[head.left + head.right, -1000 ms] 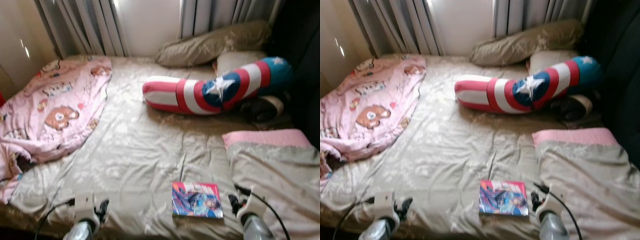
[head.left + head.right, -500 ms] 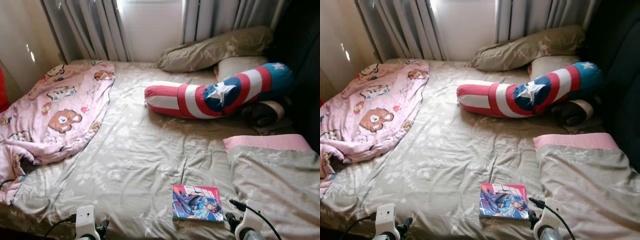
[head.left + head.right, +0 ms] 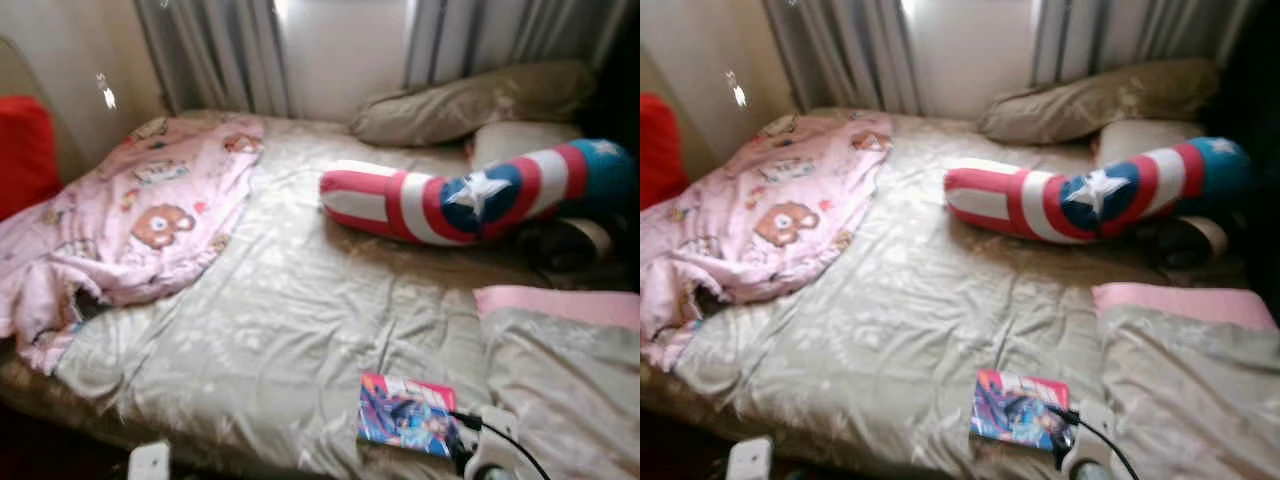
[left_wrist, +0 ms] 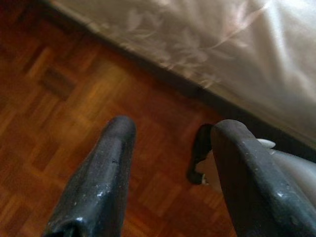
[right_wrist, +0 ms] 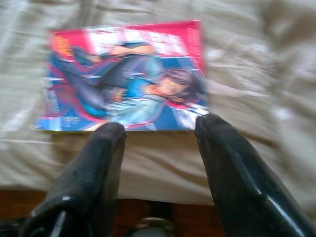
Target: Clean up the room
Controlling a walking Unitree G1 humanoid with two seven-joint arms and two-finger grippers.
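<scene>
Comic book (image 5: 123, 76) lying flat on beige bedsheet (image 3: 290, 320) near foot edge of bed, just beside folded duvet (image 3: 570, 370). Right gripper (image 5: 160, 131) hovering just short of book's near edge, fingers (image 5: 224, 163) spread apart, nothing between them. Left gripper (image 4: 170, 143) hanging over parquet floor (image 4: 59, 98) beside mattress, fingers apart, idle. Judged step: approaching book for pickup. Advice: book is thin and flush with soft sheet, so going in low, sliding one finger under near edge, pinching cover and pages together, lifting slowly. Pink blanket (image 3: 130, 230) and striped bolster (image 3: 470, 195) sitting well apart from book.
</scene>
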